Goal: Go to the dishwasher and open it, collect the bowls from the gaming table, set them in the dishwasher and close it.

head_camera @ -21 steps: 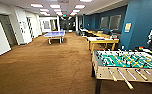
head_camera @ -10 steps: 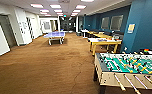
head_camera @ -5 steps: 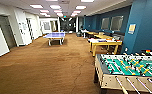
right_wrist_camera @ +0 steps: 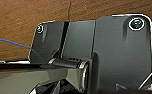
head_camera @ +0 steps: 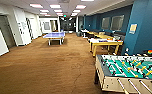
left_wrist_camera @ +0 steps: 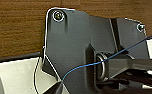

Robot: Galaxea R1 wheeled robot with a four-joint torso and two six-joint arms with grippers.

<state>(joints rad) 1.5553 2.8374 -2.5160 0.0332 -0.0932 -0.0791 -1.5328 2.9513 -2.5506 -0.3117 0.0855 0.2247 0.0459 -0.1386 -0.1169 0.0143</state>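
Nearest, at the head view's lower right: a foosball table (head_camera: 132,72) with green field and rods, standing on brown carpet (head_camera: 47,67). Beyond the foosball table, by the blue wall (head_camera: 142,30): the gaming table (head_camera: 105,43), yellow-legged, white-topped surface. Farther, left of the foosball table: a blue ping-pong table (head_camera: 54,35). Gripper state, left and right: cannot tell.

Foosball table (head_camera: 128,68) near right, gaming table (head_camera: 105,43) behind it, ping-pong table (head_camera: 54,35) farther left
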